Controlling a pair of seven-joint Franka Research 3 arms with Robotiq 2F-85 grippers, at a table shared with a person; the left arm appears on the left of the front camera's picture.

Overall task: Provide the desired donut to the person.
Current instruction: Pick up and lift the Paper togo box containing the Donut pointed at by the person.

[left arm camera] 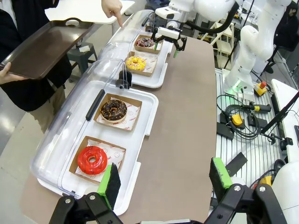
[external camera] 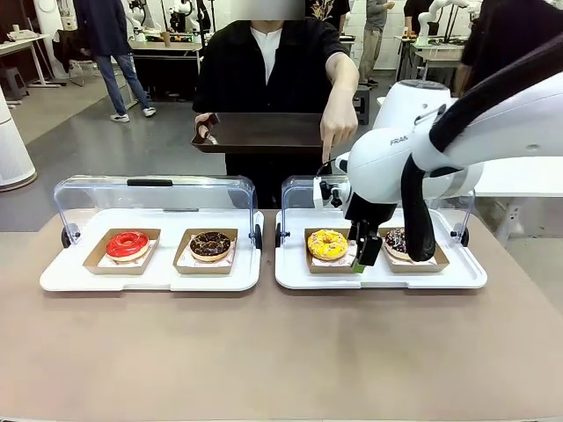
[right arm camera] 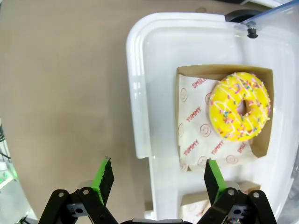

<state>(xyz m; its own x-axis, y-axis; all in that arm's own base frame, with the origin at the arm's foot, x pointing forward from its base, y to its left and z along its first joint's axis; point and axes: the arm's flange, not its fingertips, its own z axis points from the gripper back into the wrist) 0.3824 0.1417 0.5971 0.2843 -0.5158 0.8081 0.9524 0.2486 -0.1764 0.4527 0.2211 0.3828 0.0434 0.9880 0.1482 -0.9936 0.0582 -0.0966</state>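
Right pincer (external camera: 363,251): my green pads spread wide, holding nothing, over the white plastic tray (external camera: 295,274), beside the glossy yellow sprinkled donut (external camera: 327,243) in its brown card box (right arm camera: 224,71). My left pincer (left arm camera: 163,179) also gapes empty. Clear domed lids (external camera: 154,198) tipped open. The person (external camera: 268,70) holds a dark rectangular tray (external camera: 259,132) beyond the matte tan table (external camera: 281,352).

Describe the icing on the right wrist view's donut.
Yellow donut, coloured sprinkles, white drizzle; right wrist view.
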